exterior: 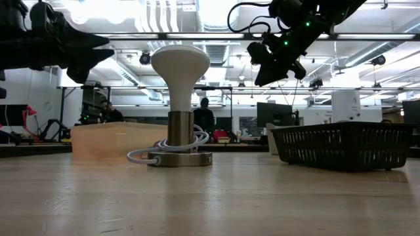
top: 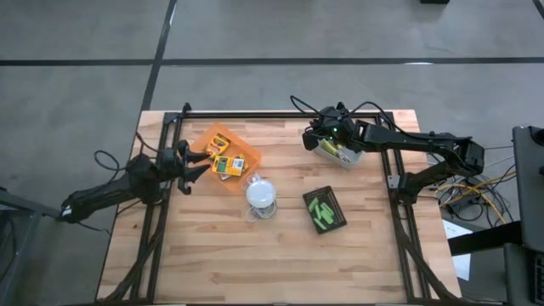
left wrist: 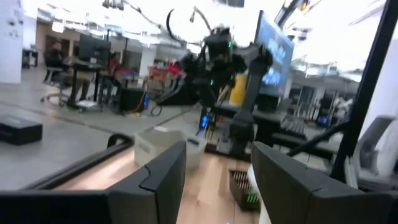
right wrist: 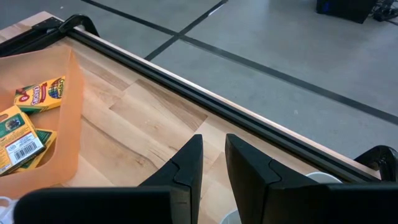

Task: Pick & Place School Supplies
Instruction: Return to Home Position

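Several yellow-and-green printed boxes lie in the orange tray at the table's far left; two of these boxes also show in the right wrist view. Green chunks lie in the black tray right of centre. My left gripper hovers at the orange tray's left side, open, with nothing between its fingers. My right gripper hangs high over the far edge beside the grey tray. Its fingers stand a narrow gap apart and hold nothing.
A white domed lamp on a metal base stands mid-table between the orange and black trays, with its cord coiled at the foot. A black frame rail runs along the far edge. Bare wood lies toward the near edge.
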`<state>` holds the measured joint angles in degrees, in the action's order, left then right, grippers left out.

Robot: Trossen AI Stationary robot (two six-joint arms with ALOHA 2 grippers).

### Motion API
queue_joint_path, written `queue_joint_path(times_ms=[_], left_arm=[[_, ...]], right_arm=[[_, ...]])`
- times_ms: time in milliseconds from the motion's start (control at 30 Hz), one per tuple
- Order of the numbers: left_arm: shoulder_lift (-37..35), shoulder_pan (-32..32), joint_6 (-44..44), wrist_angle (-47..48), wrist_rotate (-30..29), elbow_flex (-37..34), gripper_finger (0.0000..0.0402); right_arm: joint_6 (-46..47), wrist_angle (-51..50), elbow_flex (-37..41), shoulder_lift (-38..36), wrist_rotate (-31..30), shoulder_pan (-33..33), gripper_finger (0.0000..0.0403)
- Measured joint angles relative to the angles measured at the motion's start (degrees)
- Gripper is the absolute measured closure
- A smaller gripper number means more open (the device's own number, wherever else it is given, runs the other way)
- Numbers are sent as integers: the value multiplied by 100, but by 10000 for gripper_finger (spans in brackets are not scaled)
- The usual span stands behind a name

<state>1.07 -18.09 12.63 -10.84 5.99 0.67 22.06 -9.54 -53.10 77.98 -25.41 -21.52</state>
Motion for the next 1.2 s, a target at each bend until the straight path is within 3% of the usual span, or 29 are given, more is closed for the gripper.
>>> queue_joint_path(times_ms=[1200], left_arm=[[-16,0,106,69,53,-9,213]], right_arm=[[0,0,0,0,0,0,335]])
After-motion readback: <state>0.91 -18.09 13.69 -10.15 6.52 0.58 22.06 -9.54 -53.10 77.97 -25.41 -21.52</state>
